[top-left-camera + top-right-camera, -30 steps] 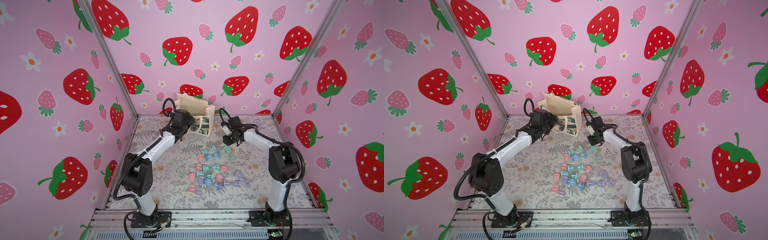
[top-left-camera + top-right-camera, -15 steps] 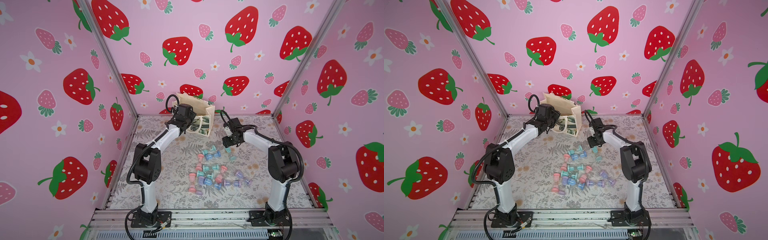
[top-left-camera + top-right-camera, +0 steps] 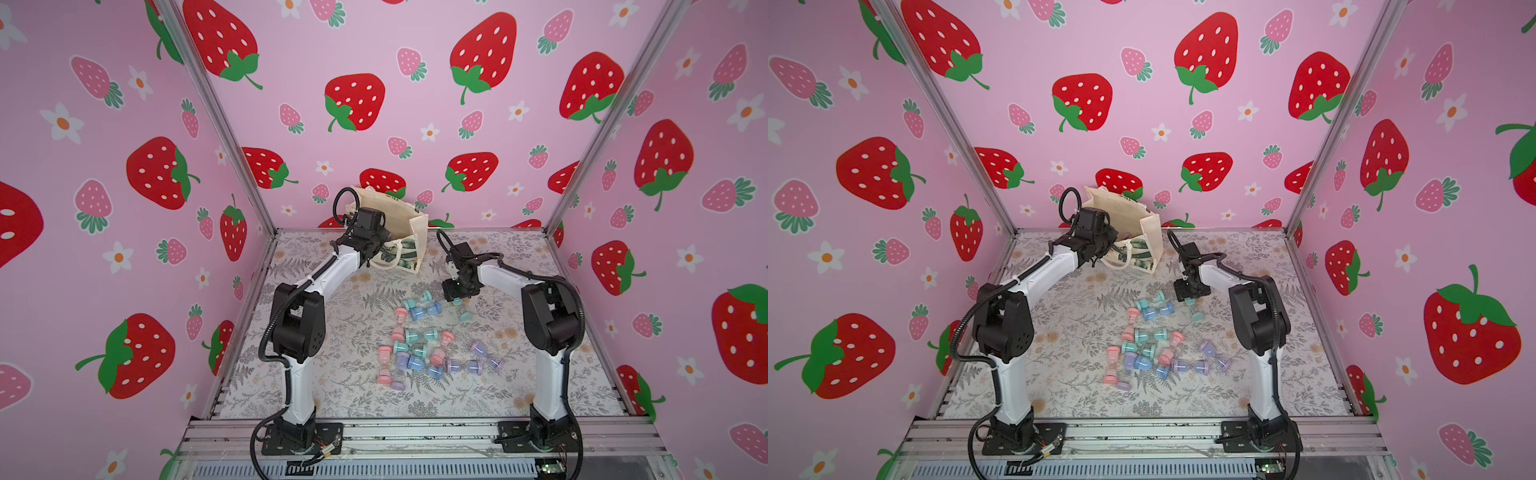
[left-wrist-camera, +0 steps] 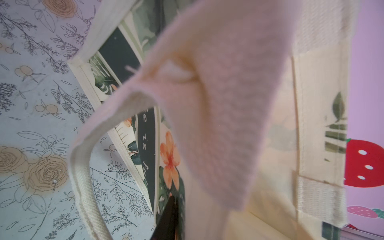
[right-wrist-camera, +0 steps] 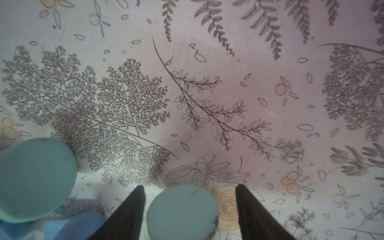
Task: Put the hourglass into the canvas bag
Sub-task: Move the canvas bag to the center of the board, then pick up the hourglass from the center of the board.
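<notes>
The canvas bag stands open at the back of the mat. My left gripper is at its front rim. In the left wrist view one black finger presses on the printed front wall of the bag; cream fabric hides the other finger. My right gripper hangs open, pointing down over a teal hourglass. In the right wrist view its teal end cap sits between the fingers of the right gripper, close to one and apart from the other.
Several pastel hourglasses lie scattered mid-mat, some right beside the right gripper. A cream bag handle loops over the mat by the left gripper. Pink strawberry walls enclose three sides.
The left arm reached further to the bag and its gripper closed at the front rim. The right gripper opened and dropped down over the teal hourglass.
</notes>
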You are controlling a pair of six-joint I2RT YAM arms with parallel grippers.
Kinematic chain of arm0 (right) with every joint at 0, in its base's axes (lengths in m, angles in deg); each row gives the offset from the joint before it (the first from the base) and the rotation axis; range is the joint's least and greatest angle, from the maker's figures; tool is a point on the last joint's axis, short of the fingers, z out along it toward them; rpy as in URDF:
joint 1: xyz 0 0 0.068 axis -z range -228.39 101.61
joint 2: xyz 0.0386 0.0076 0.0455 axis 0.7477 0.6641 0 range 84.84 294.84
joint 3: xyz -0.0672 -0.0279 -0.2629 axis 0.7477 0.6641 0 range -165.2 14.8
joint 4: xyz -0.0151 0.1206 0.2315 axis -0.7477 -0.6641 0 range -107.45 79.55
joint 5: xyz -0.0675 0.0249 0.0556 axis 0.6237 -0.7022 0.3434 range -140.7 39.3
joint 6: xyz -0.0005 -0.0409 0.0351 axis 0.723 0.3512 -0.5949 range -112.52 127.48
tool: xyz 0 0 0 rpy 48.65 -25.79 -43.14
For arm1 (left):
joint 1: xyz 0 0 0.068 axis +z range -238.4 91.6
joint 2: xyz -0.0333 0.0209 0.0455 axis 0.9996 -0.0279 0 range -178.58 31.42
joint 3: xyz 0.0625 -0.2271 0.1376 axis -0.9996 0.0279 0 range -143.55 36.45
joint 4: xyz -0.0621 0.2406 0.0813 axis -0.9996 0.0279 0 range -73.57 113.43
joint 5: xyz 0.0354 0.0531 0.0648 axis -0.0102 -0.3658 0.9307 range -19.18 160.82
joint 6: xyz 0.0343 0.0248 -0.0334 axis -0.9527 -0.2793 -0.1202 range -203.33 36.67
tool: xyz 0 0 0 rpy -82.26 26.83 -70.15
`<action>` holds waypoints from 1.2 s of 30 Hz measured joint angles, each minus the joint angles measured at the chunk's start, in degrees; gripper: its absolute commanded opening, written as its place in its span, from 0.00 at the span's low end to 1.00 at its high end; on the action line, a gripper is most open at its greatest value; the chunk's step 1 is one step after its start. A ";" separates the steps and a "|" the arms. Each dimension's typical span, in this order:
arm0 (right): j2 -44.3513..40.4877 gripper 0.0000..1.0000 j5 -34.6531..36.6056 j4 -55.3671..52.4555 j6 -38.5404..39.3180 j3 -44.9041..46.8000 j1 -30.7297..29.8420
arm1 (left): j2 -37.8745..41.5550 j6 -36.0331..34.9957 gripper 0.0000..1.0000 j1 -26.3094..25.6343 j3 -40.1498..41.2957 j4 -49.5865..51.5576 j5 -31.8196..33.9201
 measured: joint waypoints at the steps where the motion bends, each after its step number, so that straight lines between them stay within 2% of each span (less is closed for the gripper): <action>1: 0.04 0.63 -0.04 0.04 -0.13 -0.02 0.00 | 0.17 -0.42 0.16 0.09 0.00 0.26 -0.02; 5: 0.46 0.57 0.07 0.02 -0.44 0.00 -0.07 | 1.18 -2.12 0.11 0.46 0.00 1.79 -0.17; 6: 0.57 0.56 0.15 0.02 -0.42 0.00 -0.07 | 1.62 -2.71 0.07 0.59 0.00 2.56 -0.24; 8: 0.81 0.53 0.37 0.04 -0.42 0.00 -0.09 | 2.43 -3.72 0.07 0.90 0.00 3.65 -0.81; 9: 0.85 0.52 0.55 0.07 -0.35 0.00 -0.11 | 2.89 -4.22 0.02 1.14 0.00 4.24 -1.44; 10: 0.85 0.51 0.70 0.04 -0.35 -0.02 -0.13 | 3.26 -4.87 0.00 1.33 0.00 4.92 -2.03; 14: 0.90 0.40 1.33 0.02 -0.07 0.00 -0.13 | 4.48 -7.48 0.00 2.21 0.00 7.58 -4.33; 20: 0.85 0.31 2.16 0.04 0.24 0.00 -0.13 | 6.93 -12.52 0.00 3.93 0.68 11.02 -9.01; 24: 0.44 0.29 2.19 0.02 0.24 0.07 -0.17 | 9.29 -16.74 0.00 5.84 1.90 13.75 -13.55; 27: -1.25 0.24 1.79 -0.02 0.00 0.13 -0.22 | 11.82 -19.69 0.00 7.19 4.39 15.26 -16.04; 36: -10.84 0.24 0.24 -0.52 -2.58 -0.26 -1.01 | 16.37 -27.45 0.00 10.19 9.20 18.40 -23.12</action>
